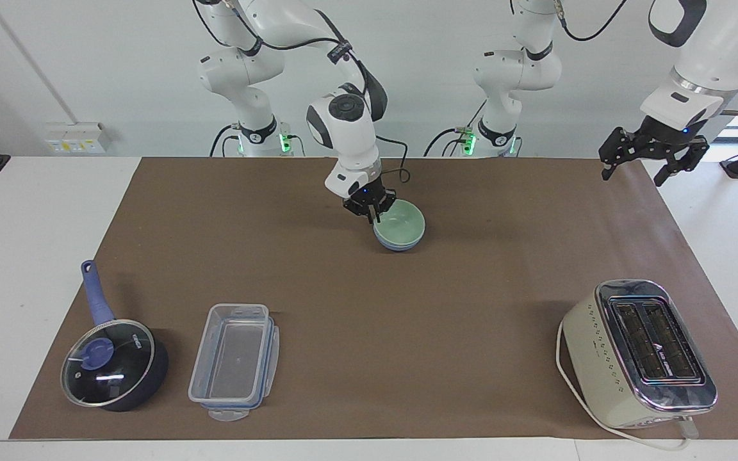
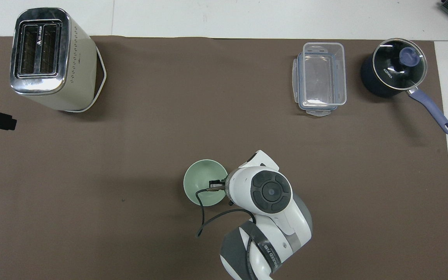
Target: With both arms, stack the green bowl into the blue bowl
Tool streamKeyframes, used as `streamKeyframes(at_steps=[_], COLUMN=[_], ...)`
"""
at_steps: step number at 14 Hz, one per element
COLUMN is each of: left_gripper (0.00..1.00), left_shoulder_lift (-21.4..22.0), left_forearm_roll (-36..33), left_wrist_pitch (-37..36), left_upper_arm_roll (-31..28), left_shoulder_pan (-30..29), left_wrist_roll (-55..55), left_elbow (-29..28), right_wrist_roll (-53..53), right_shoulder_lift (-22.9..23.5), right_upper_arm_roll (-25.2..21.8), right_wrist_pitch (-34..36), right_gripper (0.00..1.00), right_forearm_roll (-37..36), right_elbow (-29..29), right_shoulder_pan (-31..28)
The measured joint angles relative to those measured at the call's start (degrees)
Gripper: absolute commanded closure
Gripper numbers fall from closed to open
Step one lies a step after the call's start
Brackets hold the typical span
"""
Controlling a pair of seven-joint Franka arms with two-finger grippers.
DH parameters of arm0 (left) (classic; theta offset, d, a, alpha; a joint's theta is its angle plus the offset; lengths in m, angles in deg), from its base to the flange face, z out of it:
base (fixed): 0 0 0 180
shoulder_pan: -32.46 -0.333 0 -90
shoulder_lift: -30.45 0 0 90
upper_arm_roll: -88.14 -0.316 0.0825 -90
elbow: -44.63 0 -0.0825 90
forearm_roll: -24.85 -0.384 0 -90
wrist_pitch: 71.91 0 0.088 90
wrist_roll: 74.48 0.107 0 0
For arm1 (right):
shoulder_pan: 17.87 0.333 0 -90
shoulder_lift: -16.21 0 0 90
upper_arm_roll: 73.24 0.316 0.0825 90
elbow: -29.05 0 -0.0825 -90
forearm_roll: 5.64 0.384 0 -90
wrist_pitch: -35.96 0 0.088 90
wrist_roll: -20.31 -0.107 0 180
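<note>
The green bowl (image 1: pixel 401 224) sits nested in the blue bowl (image 1: pixel 398 244) in the middle of the brown mat, close to the robots. Only the blue bowl's lower band shows below the green rim. My right gripper (image 1: pixel 369 214) is at the green bowl's rim on the side toward the right arm's end, its fingers spread and straddling the rim. In the overhead view the right arm's wrist covers that edge of the green bowl (image 2: pixel 202 182), and the blue bowl is hidden. My left gripper (image 1: pixel 652 160) hangs open and empty in the air over the mat's edge at the left arm's end.
A cream toaster (image 1: pixel 638 352) stands far from the robots at the left arm's end. A clear plastic container (image 1: pixel 234 362) and a dark blue lidded saucepan (image 1: pixel 113 365) lie far from the robots toward the right arm's end.
</note>
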Motion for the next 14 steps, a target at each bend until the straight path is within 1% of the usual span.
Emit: streamKeyframes(at_steps=[1, 4, 7, 8, 11, 14], left_gripper=[0.0, 0.0, 0.0, 0.0, 0.0, 0.0], left_shoulder_lift=[0.0, 0.0, 0.0, 0.0, 0.0, 0.0], left_forearm_roll=[0.0, 0.0, 0.0, 0.0, 0.0, 0.0], left_wrist_pitch=[0.0, 0.0, -0.1, -0.2, -0.7, -0.9], left_upper_arm_roll=[0.0, 0.2, 0.5, 0.9, 2.3, 2.5], left_shoulder_pan=[0.0, -0.2, -0.7, -1.0, -2.1, -2.5], left_wrist_roll=[0.0, 0.0, -0.1, -0.1, -0.1, -0.2], left_elbow=[0.0, 0.1, 0.1, 0.1, 0.1, 0.1], right_wrist_roll=[0.0, 0.0, 0.0, 0.0, 0.0, 0.4], right_shoulder_lift=[0.0, -0.3, -2.5, -3.6, -6.4, -8.2], right_upper_arm_roll=[-0.1, -0.7, -1.1, -1.2, -1.4, -1.5], right_wrist_pitch=[0.0, -0.1, 1.5, 3.6, 11.8, 17.6], right_gripper=[0.01, 0.0, 0.0, 0.0, 0.0, 0.0], right_forearm_roll=[0.0, 0.0, -0.1, -0.8, -6.5, -7.7], right_elbow=[0.2, 1.5, 2.6, 3.3, 7.4, 12.2], right_shoulder_pan=[0.0, -0.5, -3.7, -5.1, -9.8, -13.9])
